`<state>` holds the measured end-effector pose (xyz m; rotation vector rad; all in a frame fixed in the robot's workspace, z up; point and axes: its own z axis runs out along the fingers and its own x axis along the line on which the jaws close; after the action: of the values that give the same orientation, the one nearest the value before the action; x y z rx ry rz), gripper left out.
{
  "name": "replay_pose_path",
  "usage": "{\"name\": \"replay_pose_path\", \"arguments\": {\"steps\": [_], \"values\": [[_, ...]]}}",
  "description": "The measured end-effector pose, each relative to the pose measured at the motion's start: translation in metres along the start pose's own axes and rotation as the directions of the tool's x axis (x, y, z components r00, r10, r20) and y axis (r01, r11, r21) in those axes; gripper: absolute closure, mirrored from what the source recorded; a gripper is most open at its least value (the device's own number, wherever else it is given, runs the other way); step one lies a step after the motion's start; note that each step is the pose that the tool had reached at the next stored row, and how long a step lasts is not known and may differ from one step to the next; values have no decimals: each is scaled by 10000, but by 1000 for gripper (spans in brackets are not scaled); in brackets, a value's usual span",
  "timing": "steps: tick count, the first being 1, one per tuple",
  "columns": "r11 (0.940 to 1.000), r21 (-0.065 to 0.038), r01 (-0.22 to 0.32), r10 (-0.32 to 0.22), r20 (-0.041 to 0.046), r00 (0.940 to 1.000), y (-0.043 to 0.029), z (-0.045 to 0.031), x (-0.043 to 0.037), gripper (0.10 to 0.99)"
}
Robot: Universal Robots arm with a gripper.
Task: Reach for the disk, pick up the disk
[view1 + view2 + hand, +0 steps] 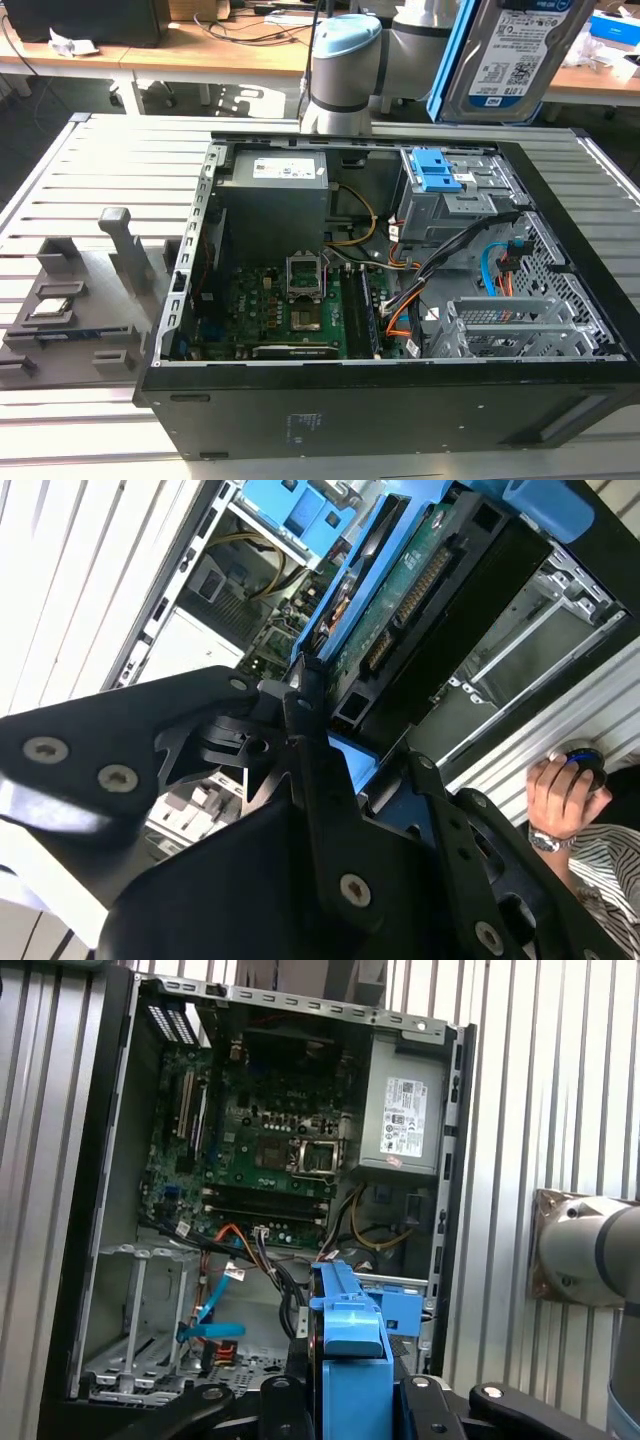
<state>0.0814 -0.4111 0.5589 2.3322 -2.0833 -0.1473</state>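
Gripper (355,742) clamped on the disk (512,60), disk held aloft above the open case (400,410) (blue bracket edge-on in the first wrist view), white-and-blue barcode label facing the exterior view, motherboard (270,310) inside the case, slatted table (120,160), a hand (560,795) beyond

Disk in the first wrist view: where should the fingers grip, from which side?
Pinch the disk by its two broad faces near one short end, coming in end-on, as the gripper appears to hold it. It is thin, and its blue bracket lines the narrow edges, so the faces likely seat best.
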Motion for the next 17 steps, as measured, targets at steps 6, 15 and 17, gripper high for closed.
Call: {"name": "replay_pose_path", "arguments": {"steps": [6, 15, 17], "values": [[10000, -1, 0, 0, 0, 10000, 13, -5, 113, 722], [10000, -1, -1, 1, 0, 10000, 35, -12, 300, 722], [10000, 0, 0, 0, 1, 10000, 38, -14, 331, 722]]}}
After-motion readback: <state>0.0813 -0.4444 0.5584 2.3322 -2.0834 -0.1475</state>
